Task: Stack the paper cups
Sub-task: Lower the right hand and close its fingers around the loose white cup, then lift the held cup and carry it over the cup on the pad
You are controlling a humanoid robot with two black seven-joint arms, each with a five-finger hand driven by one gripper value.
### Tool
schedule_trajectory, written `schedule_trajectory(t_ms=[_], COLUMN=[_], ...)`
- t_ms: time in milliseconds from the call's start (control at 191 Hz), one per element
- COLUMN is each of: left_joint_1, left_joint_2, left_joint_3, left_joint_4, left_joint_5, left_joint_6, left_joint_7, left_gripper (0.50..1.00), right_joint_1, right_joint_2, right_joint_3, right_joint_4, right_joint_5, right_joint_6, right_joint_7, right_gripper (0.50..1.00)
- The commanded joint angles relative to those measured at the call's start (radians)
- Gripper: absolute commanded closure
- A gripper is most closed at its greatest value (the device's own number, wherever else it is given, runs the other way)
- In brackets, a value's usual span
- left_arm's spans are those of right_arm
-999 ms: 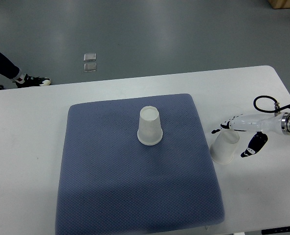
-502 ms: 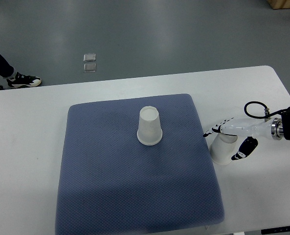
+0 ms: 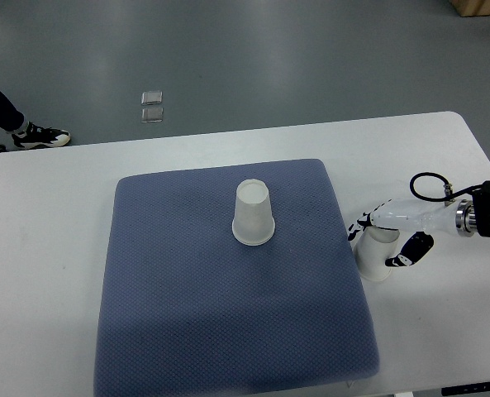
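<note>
A white paper cup (image 3: pixel 254 213) stands upside down on the blue mat (image 3: pixel 187 331); a second cup (image 3: pixel 376 255) stands upside down on the desk (image 3: pixel 46 248) beside the mat's right edge; the right hand (image 3: pixel 391 236) is curled around it.

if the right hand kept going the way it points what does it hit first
The right hand points toward the picture's left and is already around the cup beside the mat. Past that, probably the mat's edge, though height is unclear.
</note>
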Motion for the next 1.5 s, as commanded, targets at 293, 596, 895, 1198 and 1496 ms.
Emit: schedule_trajectory(t_ms=[293,596,895,1198,1496], left_joint_1=[0.000,0.000,0.001,0.000,0.000], left_joint_2=[0.000,0.000,0.000,0.000,0.000], left_joint_3=[0.000,0.000,0.000,0.000,0.000], left_joint_4=[0.000,0.000,0.000,0.000,0.000], left_joint_5=[0.000,0.000,0.000,0.000,0.000], left_joint_6=[0.000,0.000,0.000,0.000,0.000], left_joint_7=[0.000,0.000,0.000,0.000,0.000], left_gripper=[0.500,0.500,0.500,0.500,0.500], right_joint_1=[0.026,0.062,0.183,0.384,0.589], right_joint_2=[-0.034,-0.057,-0.069,-0.042,0.126], right_joint_3=[0.000,0.003,0.009,0.015,0.013], right_joint_4=[0.000,0.000,0.004,0.035,0.050], right_joint_5=[0.000,0.005,0.016,0.020,0.079], right_joint_6=[0.017,0.019,0.068,0.200,0.292], right_joint_7=[0.003,0.005,0.008,0.012,0.012], right_gripper=[0.807,0.807,0.805,0.803,0.803])
